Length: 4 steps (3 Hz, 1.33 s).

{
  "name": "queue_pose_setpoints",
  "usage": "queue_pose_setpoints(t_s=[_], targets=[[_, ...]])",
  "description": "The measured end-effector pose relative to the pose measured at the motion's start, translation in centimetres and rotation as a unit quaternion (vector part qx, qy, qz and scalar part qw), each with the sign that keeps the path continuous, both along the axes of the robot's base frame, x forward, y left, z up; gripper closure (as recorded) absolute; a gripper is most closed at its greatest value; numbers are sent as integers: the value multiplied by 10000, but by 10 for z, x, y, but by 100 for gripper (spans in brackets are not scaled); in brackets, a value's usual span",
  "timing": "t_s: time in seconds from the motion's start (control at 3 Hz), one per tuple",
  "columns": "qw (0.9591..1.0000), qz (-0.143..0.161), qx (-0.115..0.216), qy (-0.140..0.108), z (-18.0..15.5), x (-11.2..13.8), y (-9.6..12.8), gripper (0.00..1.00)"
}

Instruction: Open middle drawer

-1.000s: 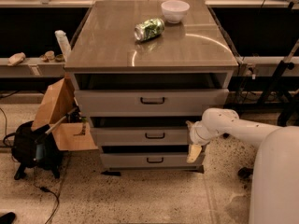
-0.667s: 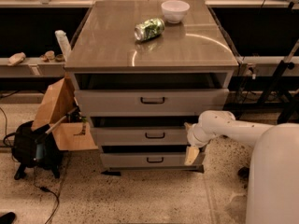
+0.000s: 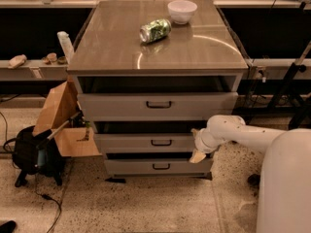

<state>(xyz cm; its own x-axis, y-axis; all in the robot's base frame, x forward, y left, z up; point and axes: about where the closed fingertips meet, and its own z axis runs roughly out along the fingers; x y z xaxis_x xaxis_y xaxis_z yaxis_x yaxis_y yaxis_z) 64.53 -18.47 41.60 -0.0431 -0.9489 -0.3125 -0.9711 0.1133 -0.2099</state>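
Note:
The middle drawer [image 3: 126, 143] is a wide, shallow light-grey front with a small black bar handle [image 3: 161, 142]. It sits between a taller top drawer [image 3: 121, 106] and a bottom drawer [image 3: 131, 167]. A dark gap shows above each front. My gripper [image 3: 197, 144] is at the end of the white arm [image 3: 243, 132], right at the middle drawer's right end and well to the right of its handle. It holds nothing that I can see.
A green can [image 3: 155, 30] and a white bowl [image 3: 182, 11] lie on the cabinet top [image 3: 116, 47]. An open cardboard box [image 3: 63, 125] and a black bag [image 3: 31, 154] stand on the floor to the left. My white body [image 3: 284, 188] fills the lower right.
My gripper has shifted slightly left along the middle drawer's right end. The drawers look unchanged.

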Motion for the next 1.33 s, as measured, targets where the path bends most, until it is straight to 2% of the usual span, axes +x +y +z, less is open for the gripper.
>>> queue_pose_setpoints(t_s=[0.33,0.67,1.0,1.33], targets=[[10000,0,0,0,0,0,0,62],[10000,0,0,1,0,0,0,93],[10000,1,0,1,0,0,0,100],[10000,1,0,1,0,0,0,100]])
